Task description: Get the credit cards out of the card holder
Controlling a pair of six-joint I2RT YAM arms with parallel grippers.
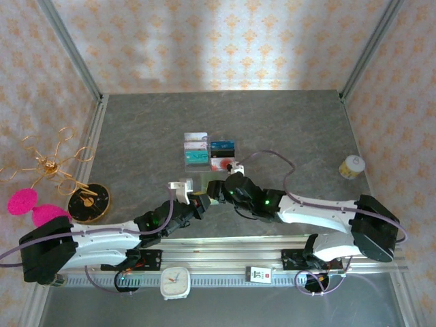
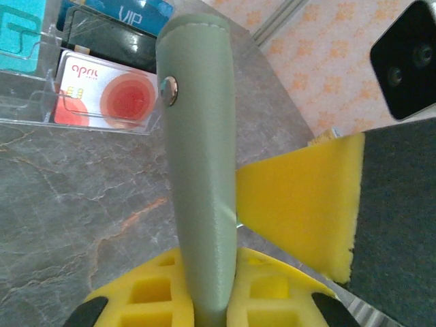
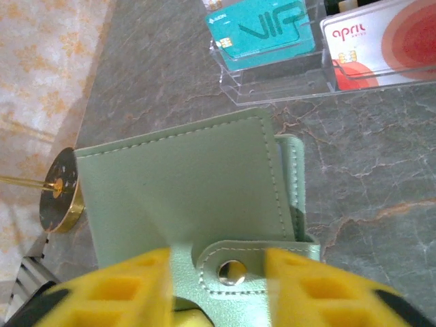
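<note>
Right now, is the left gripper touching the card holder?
Touching. The left wrist view shows the left gripper pinching the card holder between its yellow fingers.

Yellow fingers (image 3: pixel 116 289) flanked the snap tab (image 3: pixel 231 271) of the green card holder (image 3: pixel 184 184); beyond it, a teal card (image 3: pixel 262 30) and a red-and-white card (image 3: pixel 381 44) stood in a clear stand (image 3: pixel 272 88).

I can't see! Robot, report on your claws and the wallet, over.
Left claw shut on green wallet. Right claw open at its snap tab. No cards out yet. Clear card stand just beyond.
</note>
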